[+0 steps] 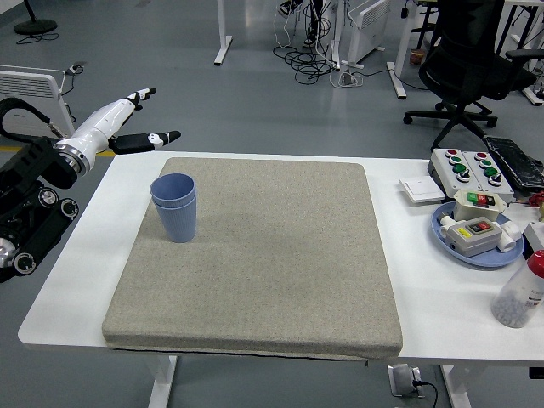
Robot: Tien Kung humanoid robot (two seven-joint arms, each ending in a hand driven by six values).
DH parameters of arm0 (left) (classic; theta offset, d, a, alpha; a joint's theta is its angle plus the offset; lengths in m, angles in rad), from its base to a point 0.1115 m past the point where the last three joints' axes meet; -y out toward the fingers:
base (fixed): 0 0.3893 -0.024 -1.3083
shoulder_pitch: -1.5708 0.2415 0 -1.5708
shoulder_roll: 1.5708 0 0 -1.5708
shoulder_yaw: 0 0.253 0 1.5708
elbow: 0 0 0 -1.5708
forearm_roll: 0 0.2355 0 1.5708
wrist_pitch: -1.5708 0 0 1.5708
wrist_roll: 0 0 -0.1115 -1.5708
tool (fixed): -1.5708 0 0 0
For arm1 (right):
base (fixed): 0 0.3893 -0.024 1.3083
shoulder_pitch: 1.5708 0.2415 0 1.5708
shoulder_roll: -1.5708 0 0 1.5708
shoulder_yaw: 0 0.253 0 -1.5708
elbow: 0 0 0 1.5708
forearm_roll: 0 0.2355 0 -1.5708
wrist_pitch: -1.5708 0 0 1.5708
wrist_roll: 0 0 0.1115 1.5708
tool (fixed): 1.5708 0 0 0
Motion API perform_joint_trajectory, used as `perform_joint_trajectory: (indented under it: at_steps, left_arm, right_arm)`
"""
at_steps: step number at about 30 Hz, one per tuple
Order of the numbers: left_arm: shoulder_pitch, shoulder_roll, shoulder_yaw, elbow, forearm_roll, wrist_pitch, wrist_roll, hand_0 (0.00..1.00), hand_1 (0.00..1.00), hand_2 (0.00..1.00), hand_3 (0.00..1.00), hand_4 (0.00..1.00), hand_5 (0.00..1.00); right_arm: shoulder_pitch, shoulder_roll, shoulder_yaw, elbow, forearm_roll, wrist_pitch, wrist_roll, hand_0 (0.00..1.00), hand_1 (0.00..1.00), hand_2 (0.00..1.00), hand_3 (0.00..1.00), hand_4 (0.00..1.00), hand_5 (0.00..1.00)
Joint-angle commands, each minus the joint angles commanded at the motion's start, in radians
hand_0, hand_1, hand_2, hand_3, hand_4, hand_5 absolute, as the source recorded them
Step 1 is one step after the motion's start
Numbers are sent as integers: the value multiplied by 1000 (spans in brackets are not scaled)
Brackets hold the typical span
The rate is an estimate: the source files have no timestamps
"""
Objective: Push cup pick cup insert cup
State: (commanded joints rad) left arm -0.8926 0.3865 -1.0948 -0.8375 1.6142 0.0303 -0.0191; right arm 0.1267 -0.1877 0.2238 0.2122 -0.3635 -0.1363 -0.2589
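The insertion looked finished, so the step in hand was to clear away: the left hand (127,123) would do best lifting up and outward, never dipping toward the rims. Its fingers were spread wide and held nothing. The nested blue cups (174,206) stood upright on the grey mat (272,263) on the bench (76,280), below the hand and to its right, well apart from it.

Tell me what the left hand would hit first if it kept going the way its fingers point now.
Probably nothing: the left hand points up and right, past the table's far-left corner and away from the stacked cups.
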Motion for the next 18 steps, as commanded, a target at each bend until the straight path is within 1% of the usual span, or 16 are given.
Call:
perform_joint_trajectory:
  at_steps: [1,2,3,6,7,8,9,10,11,12,13,14,15,16,17,18]
  left_arm:
    - [34,-7,-32,-33,-46,41,5,676,726,765,758,667,928]
    - [51,-9,-47,-49,-91,68,6,676,726,765,758,667,928]
    - [72,-16,-67,-69,-130,89,9,631,667,685,631,564,998]
    - [153,-32,-131,-143,-249,145,10,631,667,685,631,564,998]
    - [186,-40,-155,-174,-288,149,8,631,667,685,631,564,998]
    - [220,-47,-177,-203,-327,140,8,631,667,685,631,564,998]
    - [248,-52,-194,-226,-366,131,8,644,670,690,671,544,998]
    - [265,-54,-201,-238,-412,128,8,644,670,690,671,544,998]
    - [288,-65,-218,-259,-457,110,2,644,670,690,671,544,998]
    - [324,-73,-236,-286,-496,89,-3,644,670,690,671,544,998]
    - [358,-84,-254,-311,-542,79,-8,644,670,690,671,544,998]
    - [384,-90,-263,-327,-581,76,-10,644,670,690,671,544,998]
    - [423,-108,-282,-352,-626,78,-20,711,747,761,761,554,998]
    - [439,-112,-287,-359,-672,79,-22,711,747,761,761,554,998]
    - [463,-126,-301,-375,-711,83,-32,711,747,761,761,554,998]
    - [476,-131,-306,-380,-750,85,-35,711,747,761,761,554,998]
  right_arm:
    - [-1,1,-1,0,2,-1,1,709,605,693,623,202,542]
    - [-1,1,-1,0,3,-1,1,709,605,693,623,202,542]
    - [-1,1,-1,0,4,-1,1,709,605,693,622,202,543]
    - [-2,2,-2,-1,6,-2,3,709,605,693,622,202,543]
    - [-2,3,-1,-1,6,-2,3,709,605,693,622,202,543]
    - [-3,3,-2,-1,6,-3,3,709,605,693,622,202,543]
    - [-3,3,-2,-1,7,-3,3,708,605,693,623,203,543]
    - [-3,3,-2,-1,7,-3,4,708,605,693,623,203,543]
    - [-4,3,-2,-1,7,-3,4,708,605,693,623,203,543]
    - [-4,3,-2,-1,6,-4,4,708,605,693,623,203,543]
    - [-4,3,-1,-1,6,-4,4,708,605,693,623,203,543]
    - [-5,3,-1,-1,5,-4,4,708,605,693,623,203,543]
    - [-5,3,-1,-1,5,-5,4,708,605,693,623,202,544]
    - [-6,3,-1,-1,5,-5,4,708,605,693,623,202,544]
    - [-5,3,0,-1,3,-5,4,708,605,693,623,202,544]
    - [-5,3,0,-1,3,-5,4,708,605,693,623,202,544]
